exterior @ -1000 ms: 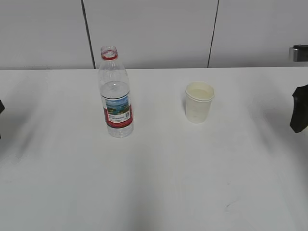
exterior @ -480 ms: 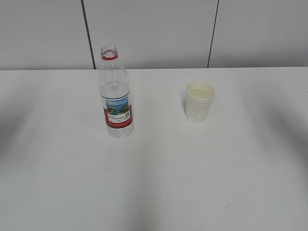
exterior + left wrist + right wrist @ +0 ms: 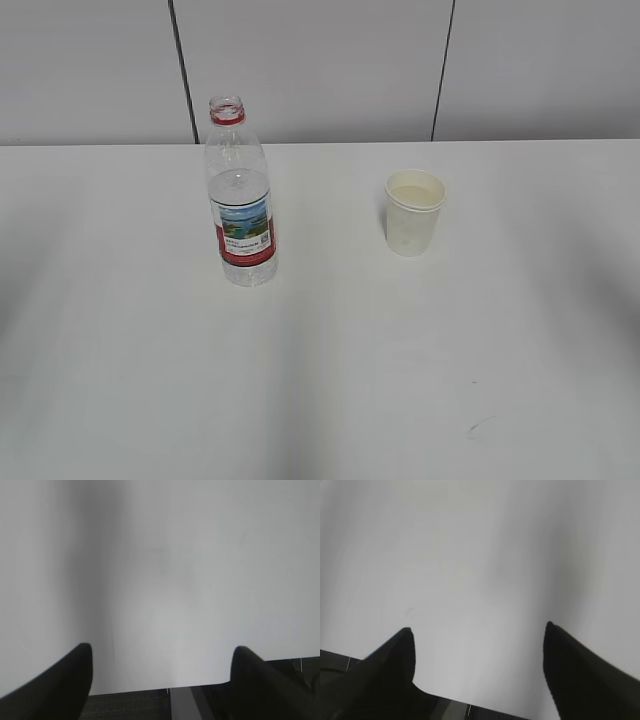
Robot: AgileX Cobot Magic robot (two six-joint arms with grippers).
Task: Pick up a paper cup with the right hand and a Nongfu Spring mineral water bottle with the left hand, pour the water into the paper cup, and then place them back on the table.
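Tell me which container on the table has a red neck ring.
The Nongfu Spring mineral water bottle, standing left of the paper cup; the cup is plain off-white with no red.

The water bottle [image 3: 240,195] stands straight up on the white table [image 3: 330,360], on the left side. It is clear, has no cap, a red ring at its neck and a red and white label. The small paper cup [image 3: 413,212] stands upright to its right, well apart.
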